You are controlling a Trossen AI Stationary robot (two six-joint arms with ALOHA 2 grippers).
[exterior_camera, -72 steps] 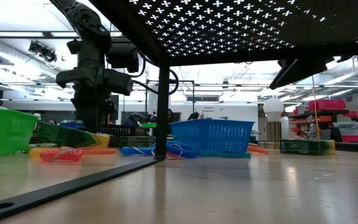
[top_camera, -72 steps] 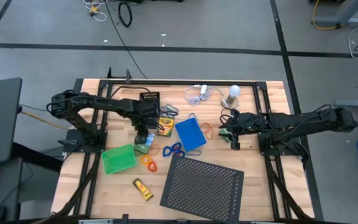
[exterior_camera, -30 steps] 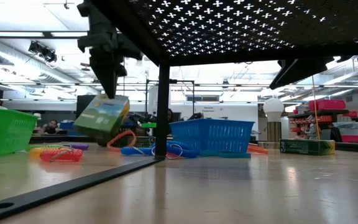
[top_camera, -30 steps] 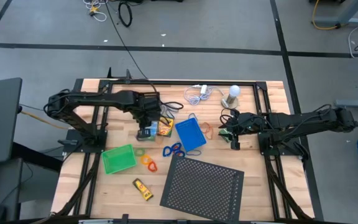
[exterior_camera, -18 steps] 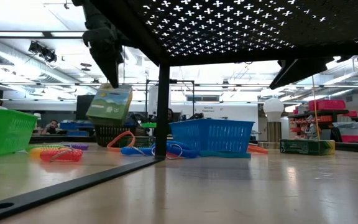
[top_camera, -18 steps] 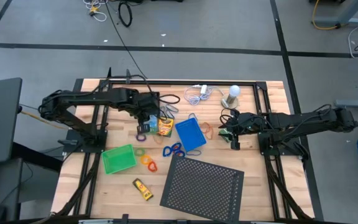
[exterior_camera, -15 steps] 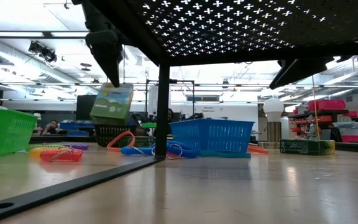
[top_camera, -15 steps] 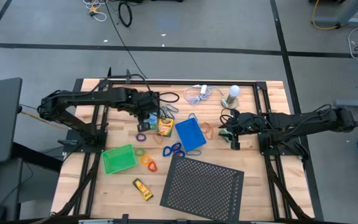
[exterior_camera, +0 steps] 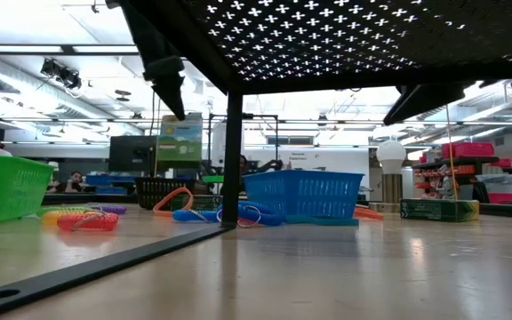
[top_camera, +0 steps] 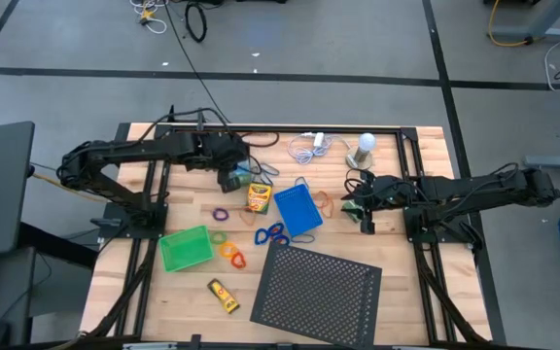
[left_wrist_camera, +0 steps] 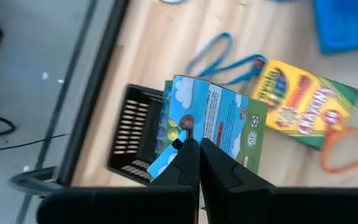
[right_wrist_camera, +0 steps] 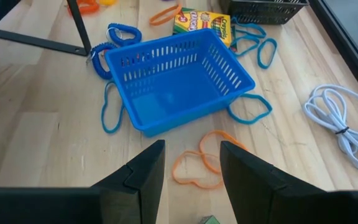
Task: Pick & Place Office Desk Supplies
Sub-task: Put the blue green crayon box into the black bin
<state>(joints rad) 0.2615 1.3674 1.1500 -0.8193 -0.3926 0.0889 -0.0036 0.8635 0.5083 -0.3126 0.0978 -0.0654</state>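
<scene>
The left tool (left_wrist_camera: 194, 163), its two dark fingers pinched nearly together, grips the edge of a small light-blue and green box (left_wrist_camera: 210, 127) and holds it in the air above the back half of the tabletop (top_camera: 377, 243). In the low view the box (exterior_camera: 180, 137) hangs upright, clear of everything lying on the wood. Just beneath and beside it in the left wrist view sits the black tray (left_wrist_camera: 135, 137), close to the dark frame rail at the tabletop's far edge. The yellow-green crayon box (top_camera: 258, 196) lies flat just in front of the tray, next to a corner of the blue tray (top_camera: 297, 211), with blue loops (top_camera: 271, 234) and an orange loop (left_wrist_camera: 344, 148) scattered around them.

The right tool (right_wrist_camera: 191, 167) waits low over the tabletop's right side with its fingers spread apart and nothing between them, facing the blue tray (right_wrist_camera: 176, 78) across a strip of wood that carries only orange loops (right_wrist_camera: 204, 165). A white coiled cable (right_wrist_camera: 347, 134) lies off to one side near the edge.

The green tray (top_camera: 186, 248) stands at the front left, well apart from both tools, with red and orange loops (top_camera: 231, 253) beside it and a yellow tube (top_camera: 224, 295) nearer the front edge. A large black perforated sheet (top_camera: 317, 290) covers the front centre, and a white bulb on a round base (top_camera: 363, 148) stands near the back rail.
</scene>
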